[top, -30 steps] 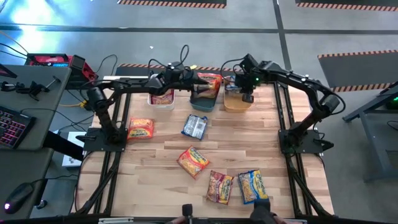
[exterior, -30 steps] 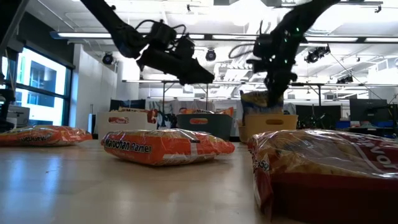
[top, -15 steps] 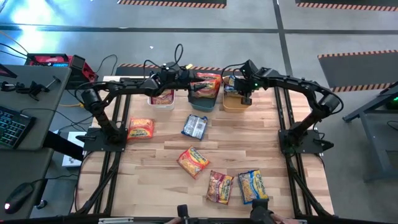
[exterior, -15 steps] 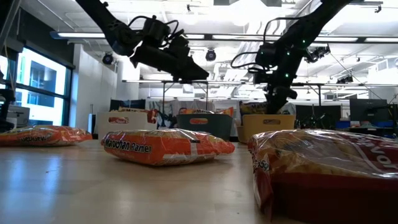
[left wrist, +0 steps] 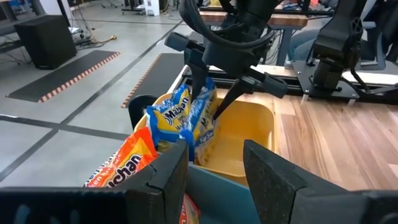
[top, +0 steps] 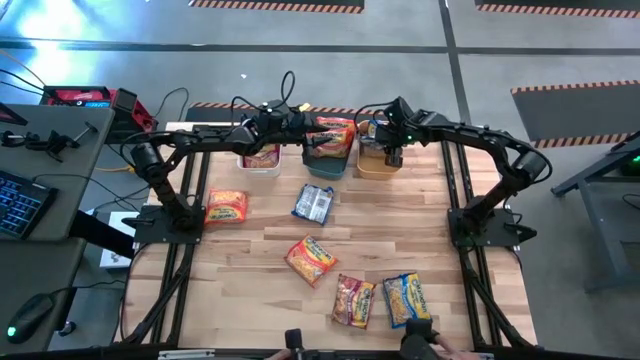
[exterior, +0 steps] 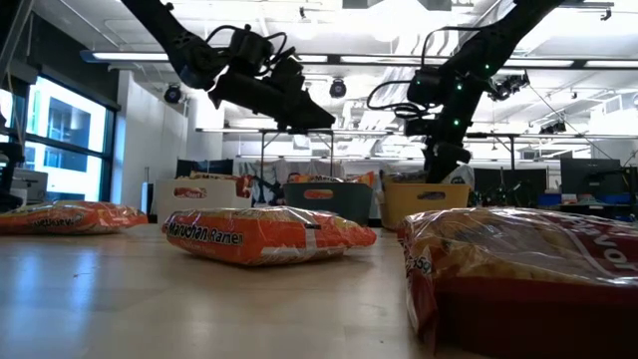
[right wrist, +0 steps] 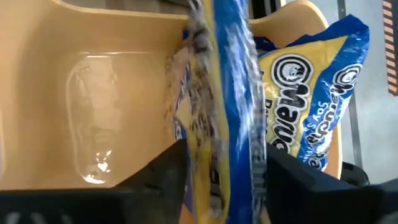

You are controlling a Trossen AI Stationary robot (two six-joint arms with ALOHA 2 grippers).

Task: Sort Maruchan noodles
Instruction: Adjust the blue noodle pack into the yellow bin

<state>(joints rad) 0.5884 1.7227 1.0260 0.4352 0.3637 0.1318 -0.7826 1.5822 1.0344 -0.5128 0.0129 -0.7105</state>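
Right hand (left wrist: pixel 208 93): fingers apart around blue-and-yellow packet (left wrist: pixel 193 121) in orange bin (left wrist: pixel 245 134) | Left hand (top: pixel 318 141): apart, over teal bin (top: pixel 330 166)

Glossy crinkly plastic packets (top: pixel 311 258) lie on a smooth matt wooden table (top: pixel 400 225).

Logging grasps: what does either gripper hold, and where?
Nothing firmly: right gripper's open jaws straddle the blue-and-yellow packet's top edge in the yellow bin; left gripper is empty.
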